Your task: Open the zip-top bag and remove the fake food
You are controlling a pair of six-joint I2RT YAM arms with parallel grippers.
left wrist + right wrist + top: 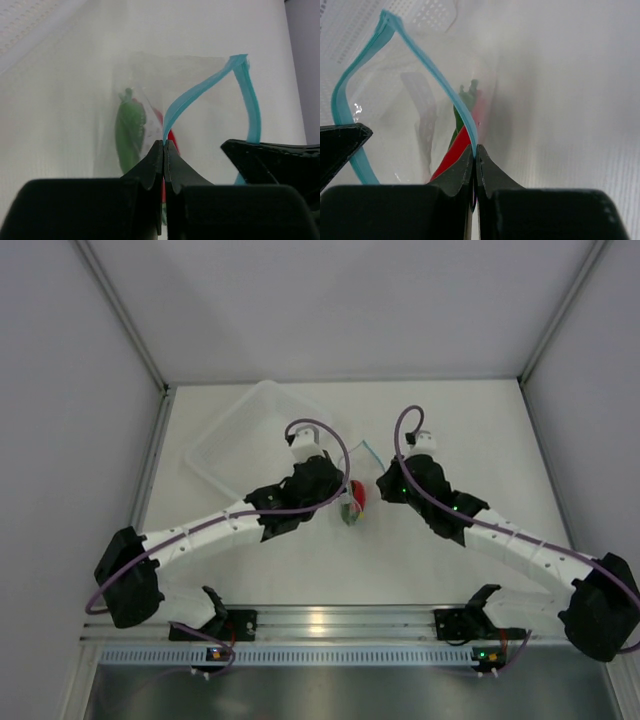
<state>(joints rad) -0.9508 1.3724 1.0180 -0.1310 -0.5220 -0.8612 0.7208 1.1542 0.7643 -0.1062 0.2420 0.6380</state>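
At mid-frame in the overhead view, the bag sits between both arms on the table. The left claw pinches one blue zip lip and the right claw pinches the other. The red and green peppers lie inside the bag, near a clear tub at upper left.

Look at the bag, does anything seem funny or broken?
Nothing is spilled or visibly torn. The one odd shape is the light blue zip strip of the small clear plastic bag: it gapes in a bent loop, because the left pincer and right pincer each pinch one side. The red and green plastic chili peppers lie inside.
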